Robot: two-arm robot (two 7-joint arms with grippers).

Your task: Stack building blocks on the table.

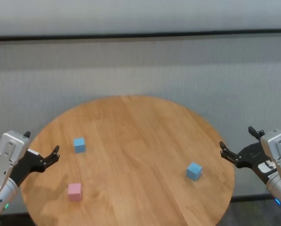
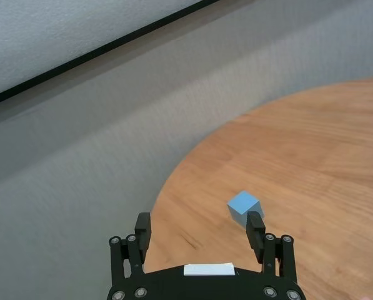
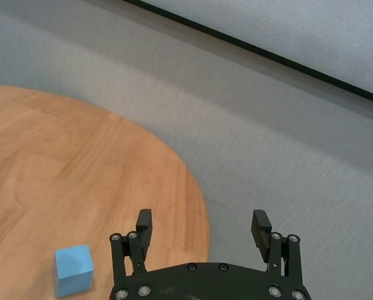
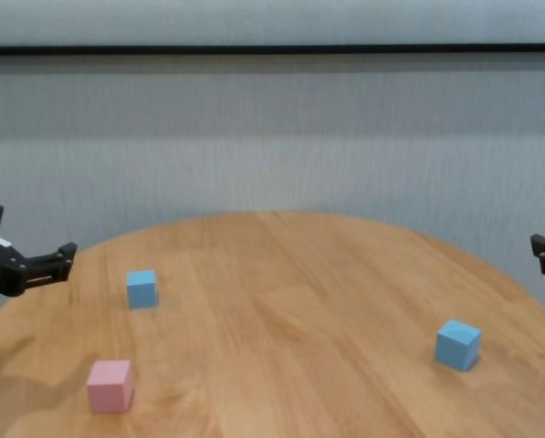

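Blocks all loose, unstacked. Head: blue & pink near table left edge, 2nd blue near right edge. Wrists: we hold left gripper and right gripper off the edges, jaws spread, ready to reach.

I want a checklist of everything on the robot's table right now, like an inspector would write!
Surface: round wooden table, top bare apart from the blocks.
Job's things: pink block and left blue block on the robot's left, right blue block on its right; all apart, none stacked.
Clutter: nothing seen.
Grippers: left gripper open, at the table's left edge; right gripper open, off the right edge; both empty.
Cables: nothing seen.
Surroundings: grey wall with a dark strip.
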